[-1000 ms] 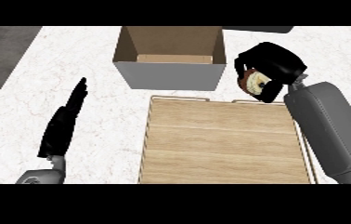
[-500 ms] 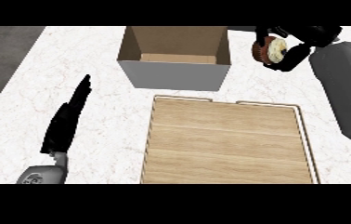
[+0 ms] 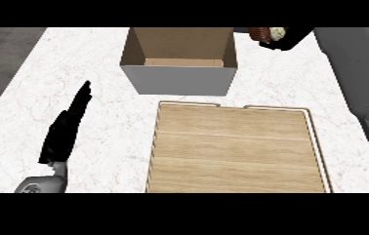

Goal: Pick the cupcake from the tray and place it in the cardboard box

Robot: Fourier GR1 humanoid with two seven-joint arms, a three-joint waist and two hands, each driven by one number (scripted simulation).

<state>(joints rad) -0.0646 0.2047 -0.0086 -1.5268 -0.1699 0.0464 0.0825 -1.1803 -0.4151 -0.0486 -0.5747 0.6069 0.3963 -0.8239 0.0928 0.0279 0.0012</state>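
Now right hand (image 3: 282,38) carries cupcake (image 3: 268,34) higher.

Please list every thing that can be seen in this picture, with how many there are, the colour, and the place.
cardboard box: one, brown inside, grey front wall, open at the top, on the counter behind the tray.
tray: one, light wood with a thin pale rim, at the front centre-right of the counter, nothing on it.
cupcake: one, brown and cream, mostly hidden, held at the top edge of the view, to the right of the box.
counter: one, white marbled top, under everything.
left hand: one, black, fingers straight, at the lower left, holding nothing.
right hand: one, black, curled round the cupcake at the upper right.
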